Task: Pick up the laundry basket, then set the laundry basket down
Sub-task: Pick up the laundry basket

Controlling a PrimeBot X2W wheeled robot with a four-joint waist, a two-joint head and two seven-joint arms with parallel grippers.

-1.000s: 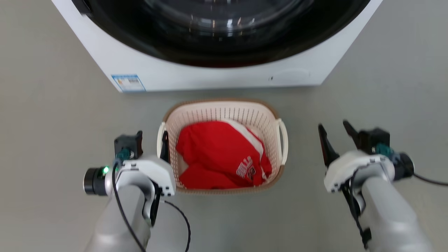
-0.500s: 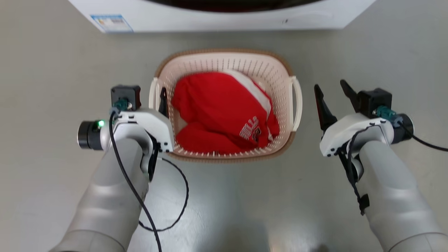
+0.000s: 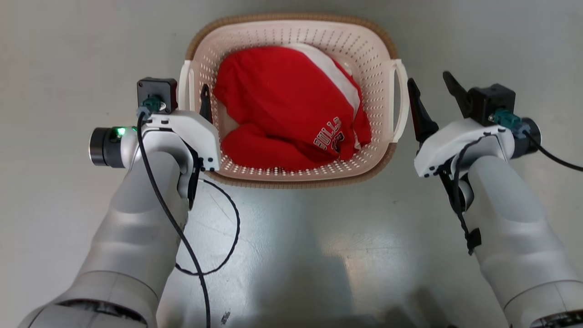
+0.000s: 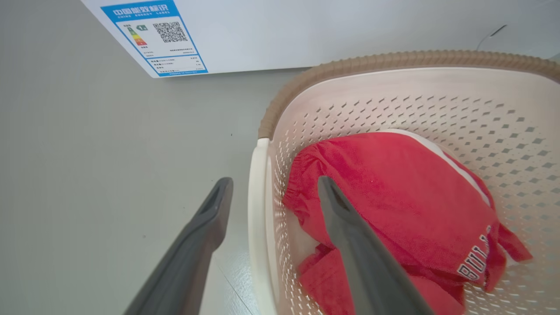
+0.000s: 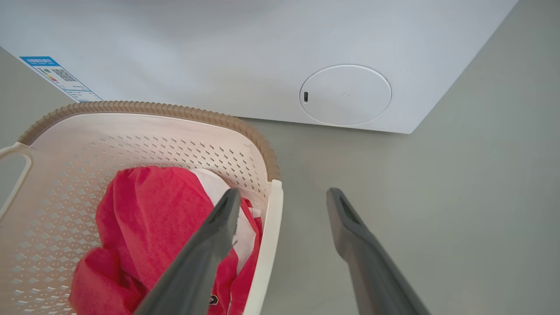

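The laundry basket (image 3: 291,19), cream with a brown rim, stands on the grey floor holding a red garment (image 3: 282,100). My left gripper (image 3: 187,96) is open and straddles the basket's left loop handle (image 4: 258,205). One of its fingers (image 4: 350,227) is inside the basket wall and the other is outside. My right gripper (image 3: 431,87) is open just beside the right handle (image 3: 401,98). In the right wrist view that handle (image 5: 272,227) shows between the two fingers of my right gripper (image 5: 284,194). Neither gripper presses on the basket.
The white washer (image 5: 262,52) stands right behind the basket, with a blue label (image 4: 155,37) at its lower corner and a round cover (image 5: 345,94). A black cable (image 3: 227,237) loops on the floor below my left arm. Grey floor (image 3: 319,255) lies on all other sides.
The head camera has tilted down, so the washer has left that view and the basket looks larger and higher. My right gripper has closed in on the right handle. My left gripper still straddles the left handle.
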